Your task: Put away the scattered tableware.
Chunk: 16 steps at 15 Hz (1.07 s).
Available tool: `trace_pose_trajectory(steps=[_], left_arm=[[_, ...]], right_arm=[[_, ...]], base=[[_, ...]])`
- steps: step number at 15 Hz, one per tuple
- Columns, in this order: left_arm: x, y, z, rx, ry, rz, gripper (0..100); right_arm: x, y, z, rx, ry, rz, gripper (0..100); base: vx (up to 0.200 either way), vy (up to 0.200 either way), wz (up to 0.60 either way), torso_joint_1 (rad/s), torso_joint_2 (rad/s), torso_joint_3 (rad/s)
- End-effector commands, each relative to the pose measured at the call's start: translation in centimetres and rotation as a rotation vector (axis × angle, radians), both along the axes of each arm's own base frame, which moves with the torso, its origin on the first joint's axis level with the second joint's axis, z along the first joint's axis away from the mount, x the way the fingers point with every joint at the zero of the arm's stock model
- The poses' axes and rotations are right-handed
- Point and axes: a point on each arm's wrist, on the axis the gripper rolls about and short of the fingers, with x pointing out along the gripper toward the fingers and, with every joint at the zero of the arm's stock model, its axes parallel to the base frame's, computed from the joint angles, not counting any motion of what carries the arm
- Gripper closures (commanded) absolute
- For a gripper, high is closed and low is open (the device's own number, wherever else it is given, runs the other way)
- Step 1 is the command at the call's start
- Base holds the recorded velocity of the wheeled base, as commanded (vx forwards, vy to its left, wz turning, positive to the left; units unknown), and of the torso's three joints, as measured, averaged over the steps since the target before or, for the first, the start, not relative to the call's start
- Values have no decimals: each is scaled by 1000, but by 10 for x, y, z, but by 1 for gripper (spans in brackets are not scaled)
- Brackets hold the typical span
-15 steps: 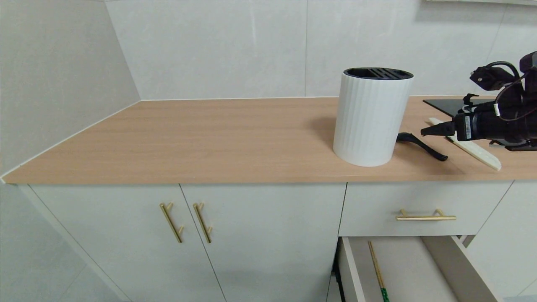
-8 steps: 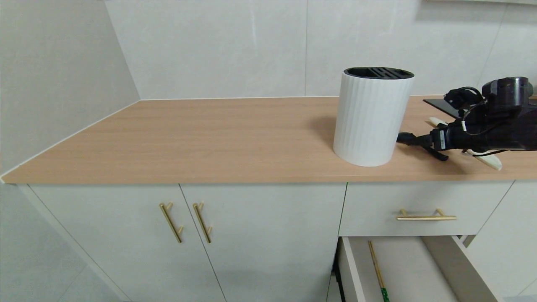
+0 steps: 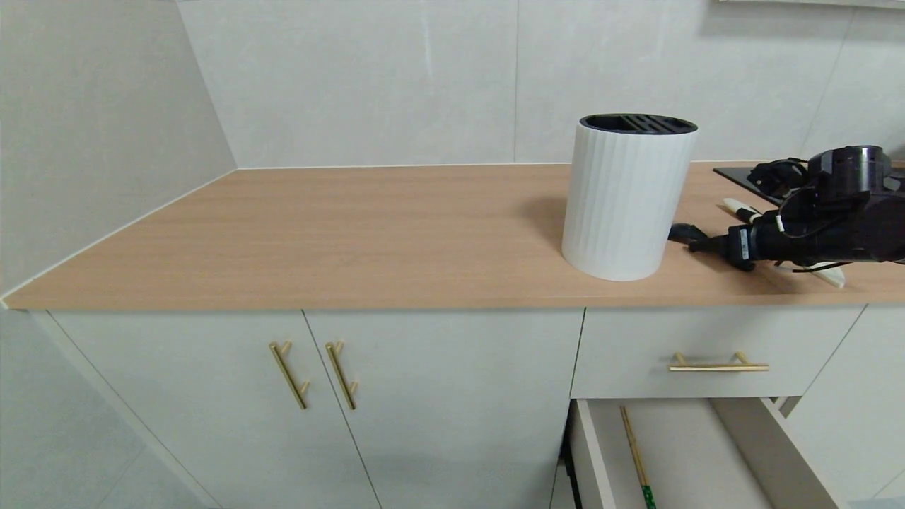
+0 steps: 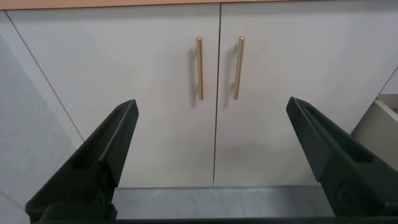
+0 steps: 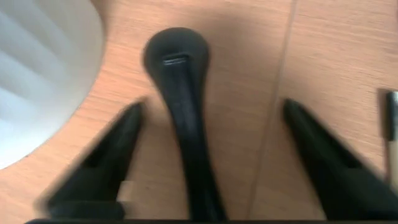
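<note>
Beside the white ribbed holder on the table lies a black utensil handle, its other end cut off; the right gripper straddles it, fingers open. A cream utensil is mostly hidden behind that arm. Below the holder, an open drawer contains chopsticks. The left gripper, fingers spread, faces the cabinet doors.

Right hand lower, astride black handle.
</note>
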Motion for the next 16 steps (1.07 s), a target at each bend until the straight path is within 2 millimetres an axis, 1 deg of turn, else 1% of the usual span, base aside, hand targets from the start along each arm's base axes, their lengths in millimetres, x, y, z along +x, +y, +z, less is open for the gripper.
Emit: trace_pose_trajectory(steps=[1, 3, 5, 6, 7, 8, 9, 10, 11, 12, 13, 14, 16], left_arm=[[0, 0, 0, 0, 0, 0, 0], [0, 0, 0, 0, 0, 1, 0], [0, 0, 0, 0, 0, 1, 0], [0, 0, 0, 0, 0, 0, 0], [0, 0, 0, 0, 0, 0, 0], [0, 0, 0, 0, 0, 0, 0], [0, 0, 0, 0, 0, 1, 0], [0, 0, 0, 0, 0, 0, 0], [0, 0, 0, 0, 0, 0, 0], [0, 0, 0, 0, 0, 0, 0], [0, 0, 0, -2, 0, 1, 0], [0, 0, 0, 0, 0, 1, 0], [0, 0, 0, 0, 0, 0, 0]], right_arm=[[1, 0, -3, 2, 13, 2, 100], [0, 1, -2, 2, 10, 3, 100], [-2, 1, 4, 2, -5, 2, 100], [-11, 3, 19, 17, -28, -5, 100], [-24, 6, 33, 68, -24, -27, 100], [-45, 13, 50, 122, -6, -41, 100], [-63, 15, 61, 143, 27, -55, 100], [-89, 18, 73, 151, 72, -61, 100], [-111, 19, 80, 152, 119, -70, 100], [-134, 22, 84, 151, 153, -72, 100], [-150, 24, 83, 151, 165, -71, 100], [-165, 25, 75, 144, 187, -81, 100], [-186, 33, 59, 83, 237, -122, 100]], base=[[0, 0, 0, 0, 0, 0], [0, 0, 0, 0, 0, 0], [0, 0, 0, 0, 0, 0], [0, 0, 0, 0, 0, 0], [0, 0, 0, 0, 0, 0], [0, 0, 0, 0, 0, 0], [0, 0, 0, 0, 0, 0], [0, 0, 0, 0, 0, 0], [0, 0, 0, 0, 0, 0], [0, 0, 0, 0, 0, 0], [0, 0, 0, 0, 0, 0], [0, 0, 0, 0, 0, 0], [0, 0, 0, 0, 0, 0]])
